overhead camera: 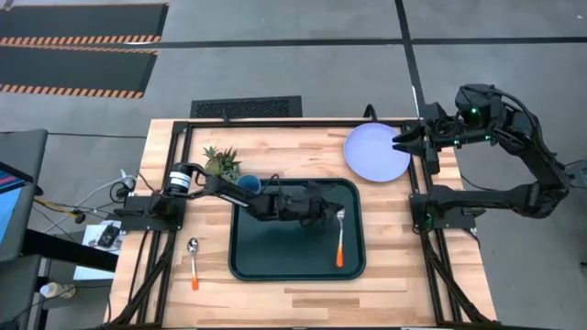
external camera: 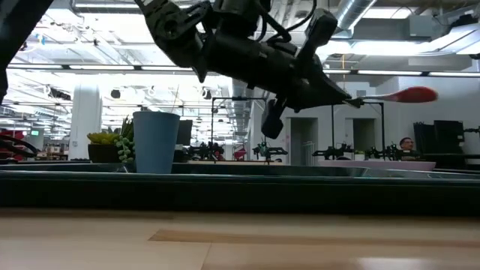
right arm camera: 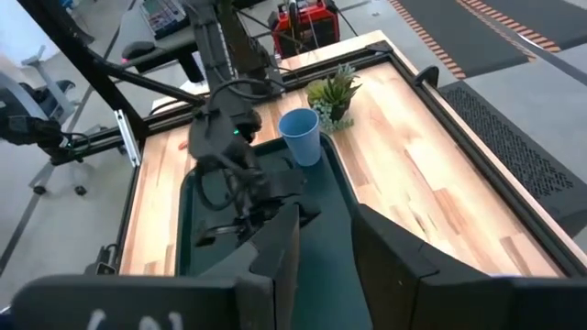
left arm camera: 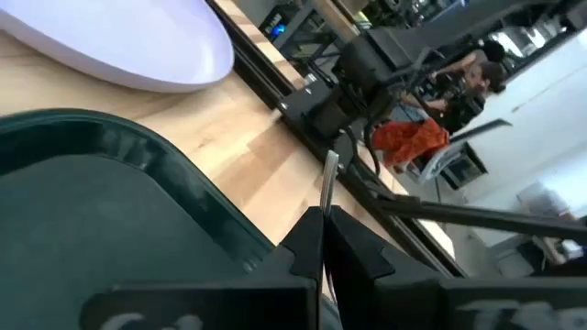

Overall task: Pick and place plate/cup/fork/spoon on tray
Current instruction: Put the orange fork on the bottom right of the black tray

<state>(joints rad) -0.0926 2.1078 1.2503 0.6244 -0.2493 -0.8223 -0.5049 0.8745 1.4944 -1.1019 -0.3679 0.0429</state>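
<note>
Nearest the table's front edge, we found the spoon (overhead camera: 193,258) lying on the bare wood just left of the tray (overhead camera: 266,257), not yet collected. Farther in, the left gripper (overhead camera: 332,214) was reaching across the dark green tray from the left, its fingers pinched on the tine end of the fork (overhead camera: 339,240); the overhead camera placed the orange handle over the tray's right portion, while the table-level camera showed the fork (external camera: 397,95) held clear above the tray floor, so we judged it carried but not yet released. The left wrist camera confirmed the fingers (left arm camera: 312,247) closed on a thin metal shaft. Beyond, the blue cup (overhead camera: 249,184) stood upright at the tray's far-left corner; whether it rested inside the rim or just outside it we could not tell. The small potted plant (overhead camera: 222,163) sat just behind it on the wood. Farthest back, the lavender-blue plate (overhead camera: 376,152) lay on the table beyond the tray's far-right corner, with the right gripper (overhead camera: 401,143) beside its right edge, fingers parted and holding nothing. We judged the plate and spoon as wholly outstanding.
</note>
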